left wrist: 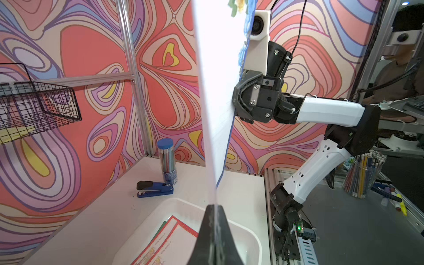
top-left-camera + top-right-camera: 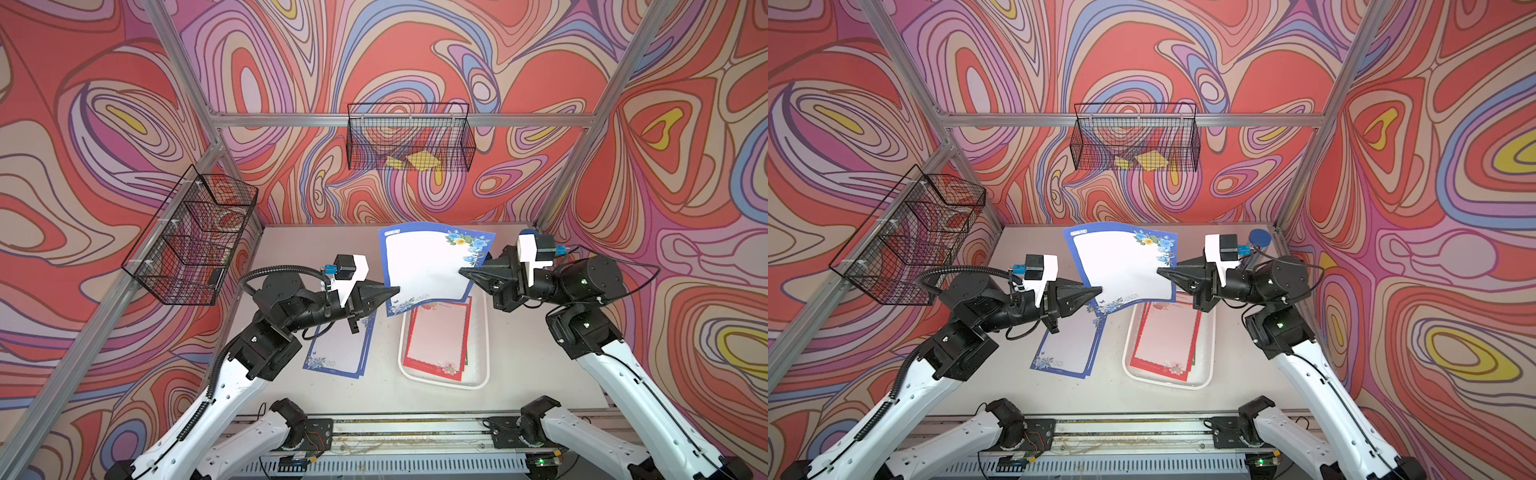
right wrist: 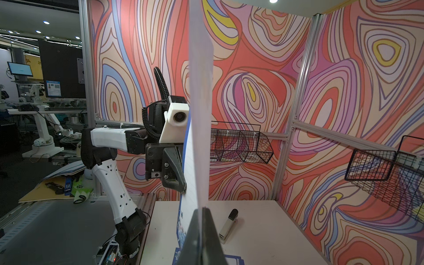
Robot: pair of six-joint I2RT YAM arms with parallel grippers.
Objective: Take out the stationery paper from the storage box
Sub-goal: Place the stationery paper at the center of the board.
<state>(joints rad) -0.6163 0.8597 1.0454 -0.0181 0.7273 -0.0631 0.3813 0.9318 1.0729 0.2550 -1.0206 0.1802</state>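
Right of centre on the surface (image 2: 540, 353): storage box (image 2: 478, 332), stationery paper (image 2: 436, 336) inside. Just left of it: loose sheets (image 2: 338, 351). Above the box's far end, between left claw (image 2: 397, 289) and right claw (image 2: 461, 272): raised sheet (image 2: 424, 266). In the far right corner: pencil tube (image 1: 167, 163), stapler (image 1: 154, 189) beside.

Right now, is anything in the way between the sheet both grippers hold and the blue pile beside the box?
Nothing visible. The sheet hangs pinched between the left gripper and right gripper, over the box's far end. The blue pile lies uncovered, apart from the left gripper over its far end.
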